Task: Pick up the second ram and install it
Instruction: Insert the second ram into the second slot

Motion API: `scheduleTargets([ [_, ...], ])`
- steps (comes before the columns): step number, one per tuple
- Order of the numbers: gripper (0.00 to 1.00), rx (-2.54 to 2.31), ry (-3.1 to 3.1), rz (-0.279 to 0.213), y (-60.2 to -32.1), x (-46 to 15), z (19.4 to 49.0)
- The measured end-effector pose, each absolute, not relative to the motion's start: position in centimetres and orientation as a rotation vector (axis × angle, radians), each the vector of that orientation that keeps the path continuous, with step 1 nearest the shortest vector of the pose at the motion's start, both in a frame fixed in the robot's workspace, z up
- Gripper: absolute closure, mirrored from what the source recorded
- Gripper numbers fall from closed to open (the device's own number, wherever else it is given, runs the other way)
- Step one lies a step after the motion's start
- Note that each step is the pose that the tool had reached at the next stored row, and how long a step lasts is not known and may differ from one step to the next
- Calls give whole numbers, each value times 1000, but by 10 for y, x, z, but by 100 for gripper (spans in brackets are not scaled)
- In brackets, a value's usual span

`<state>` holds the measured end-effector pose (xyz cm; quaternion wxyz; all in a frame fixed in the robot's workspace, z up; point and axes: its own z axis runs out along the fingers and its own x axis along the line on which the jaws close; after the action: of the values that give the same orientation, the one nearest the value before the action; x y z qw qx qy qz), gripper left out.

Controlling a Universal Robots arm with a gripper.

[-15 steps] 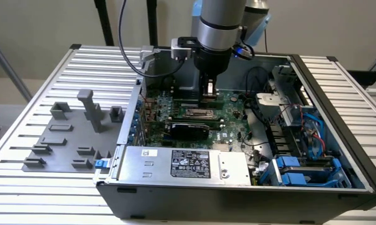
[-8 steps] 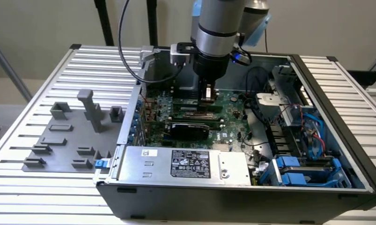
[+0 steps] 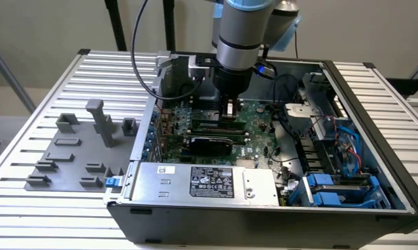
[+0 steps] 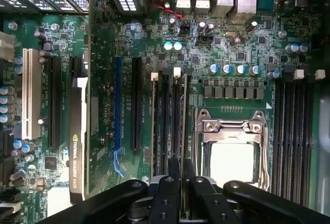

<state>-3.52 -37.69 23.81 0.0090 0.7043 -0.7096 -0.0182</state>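
Wrist view: fingers [image 4: 181, 175] partly hide the second ram [image 4: 178, 121] in its slot

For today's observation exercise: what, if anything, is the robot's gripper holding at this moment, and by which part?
The gripper is shut on the second ram, a thin memory stick, gripping its top edge at the middle of its length while it stands in a slot on the motherboard.

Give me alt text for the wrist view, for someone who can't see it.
A black end effector hangs just above the memory slots of a green motherboard, in line with a narrow ram stick standing in one of them. A black graphics card stands in an expansion slot to one side, and an open metal processor socket lies on the other.
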Motion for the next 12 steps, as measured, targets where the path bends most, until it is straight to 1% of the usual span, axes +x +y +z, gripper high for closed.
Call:
scheduleTargets([
  [4,100,2202,-2218,-61,-379,-35,233],
  [12,100,2203,-2218,-62,-380,-35,231],
])
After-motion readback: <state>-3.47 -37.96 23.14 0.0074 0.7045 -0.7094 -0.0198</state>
